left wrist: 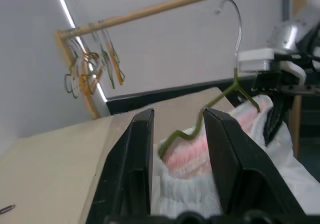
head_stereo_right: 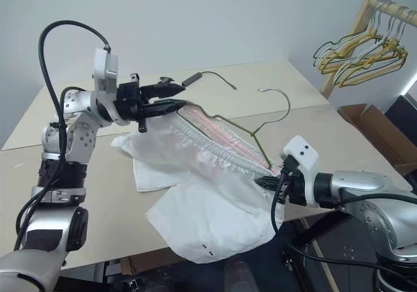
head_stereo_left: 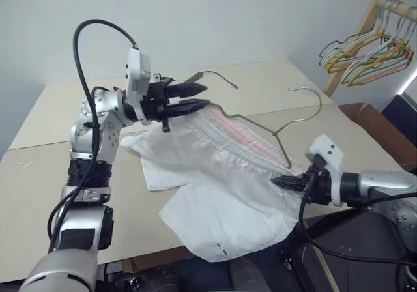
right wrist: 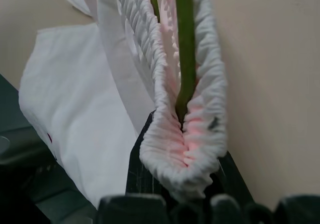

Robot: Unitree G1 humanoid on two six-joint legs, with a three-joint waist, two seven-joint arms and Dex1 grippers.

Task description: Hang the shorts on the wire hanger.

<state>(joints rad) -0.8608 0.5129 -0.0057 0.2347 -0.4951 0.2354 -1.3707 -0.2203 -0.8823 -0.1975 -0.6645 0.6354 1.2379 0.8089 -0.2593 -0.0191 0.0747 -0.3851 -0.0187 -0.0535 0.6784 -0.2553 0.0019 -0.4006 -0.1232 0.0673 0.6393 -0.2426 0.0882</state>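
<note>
Left end effector (head_stereo_left: 189, 103) at ten o'clock is open at one end of the waistband of the shorts (head_stereo_left: 215, 201); right end effector (head_stereo_left: 287, 182) at four o'clock pinches the other end, with the wire hanger (head_stereo_left: 277, 130) threaded inside, above the surface (head_stereo_left: 39, 194).

A beige desk (head_stereo_left: 58, 175) stands against a plain pale grey wall (head_stereo_left: 215, 12); at the far right, a wooden rack (head_stereo_left: 368, 18) carries bunched yellow, green and tan hangers (head_stereo_left: 368, 54)

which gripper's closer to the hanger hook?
Right. The right gripper pinches the shorts' waistband just below the hook stem. The left gripper is open near the far end of the wire hanger, across the waistband from the hook.
</note>
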